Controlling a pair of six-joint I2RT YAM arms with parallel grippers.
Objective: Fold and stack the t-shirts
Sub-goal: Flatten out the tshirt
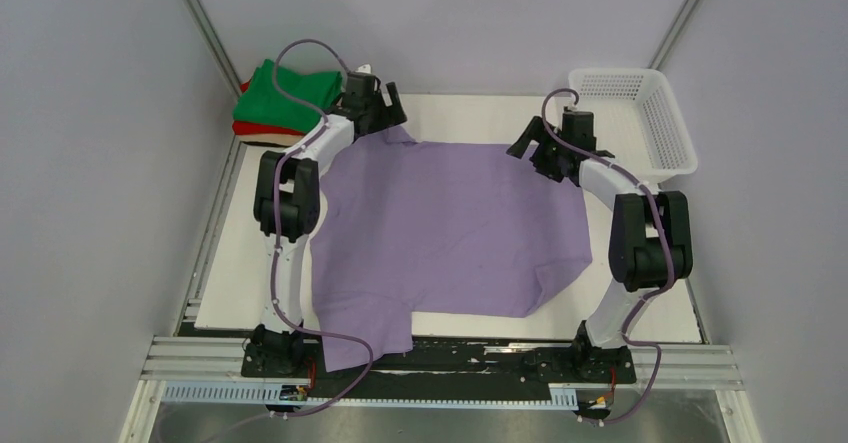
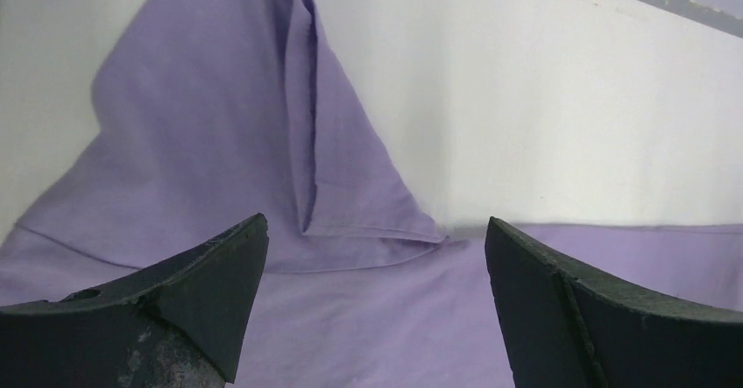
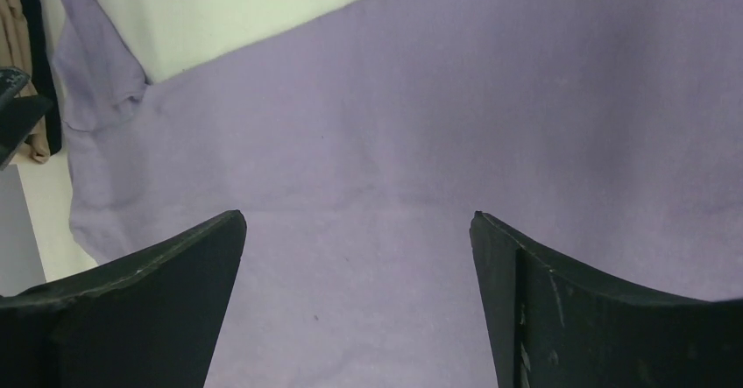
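Nearest my bases, a large lavender-purple cloth t-shirt (image 1: 450,228) lies spread flat on the white table (image 1: 240,283), one corner drooping over the near edge. No fold has been made in it yet, so I judge this the start of the folding step.

Further out, my left gripper (image 2: 372,230) hovers over the shirt's far-left sleeve, fingers spread wide and holding nothing. My right gripper (image 3: 357,222) hangs over the far-right part of the shirt, fingers equally apart and empty, plain cloth below them.

Next, I think, each gripper must drop to the cloth and pinch a far edge so it can be drawn over.

Beyond, at the far-left corner, sits a folded stack: green shirt (image 1: 295,88) on red (image 1: 265,128) on beige (image 1: 268,142). At far right stands a white plastic mesh basket (image 1: 672,128).
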